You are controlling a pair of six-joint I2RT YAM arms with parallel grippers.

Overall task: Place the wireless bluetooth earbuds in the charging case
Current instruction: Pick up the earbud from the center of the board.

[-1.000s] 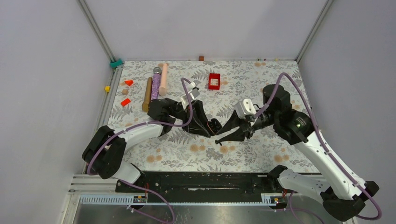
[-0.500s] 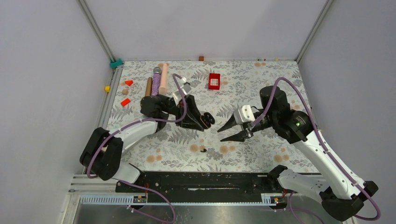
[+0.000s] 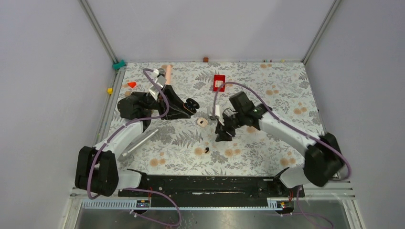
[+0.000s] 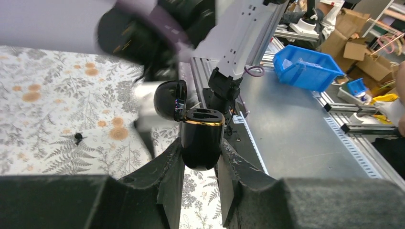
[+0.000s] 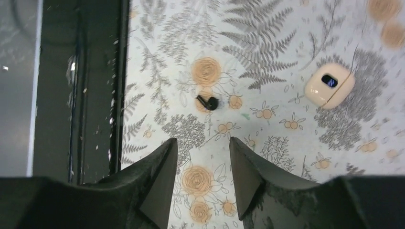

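L arm (image 3: 119, 136) holds case (image 4: 202, 138) aloft; R arm (image 3: 282, 130) over earbud (image 5: 208, 101).

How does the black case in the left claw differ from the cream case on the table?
Colour: the black case is black with a gold rim; the cream case is pale with a dark window. Place: the black case is clamped in the left claw; the cream case lies free on the table. Lid: the black case stands open; the cream case looks closed. Both are small and rounded.

Legible text: none. Cream charging case (image 5: 329, 85): small dark panel with blue mark, unreadable. Red box (image 3: 219, 82): white label, illegible.
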